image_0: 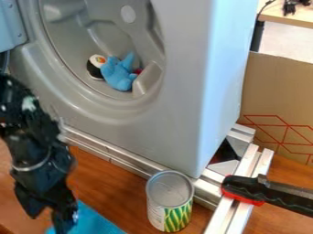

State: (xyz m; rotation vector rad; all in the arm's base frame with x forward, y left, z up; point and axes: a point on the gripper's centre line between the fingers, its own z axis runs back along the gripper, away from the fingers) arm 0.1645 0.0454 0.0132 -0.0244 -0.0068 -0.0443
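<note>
In front of the grey machine, the black gripper hangs beside the blue cloth with its fingers apart, and a careless sideways swing could, I think, knock over the can near the machine's corner

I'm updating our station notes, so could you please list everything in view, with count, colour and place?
Cloth: one, blue, by the gripper
Can: one, silver with green-yellow label, bottom centre
Appliance: one, grey, with round recess, upper centre
Plush: blue and black-and-white, in the recess; one toy or two, cannot tell
Rails: several, silver, at the appliance's base
Tool handle: one, black and red, across rails
Cardboard: one, brown with red lines, right
Tabletops: wooden, front and top right
Arm and gripper: one each, black, left
</note>
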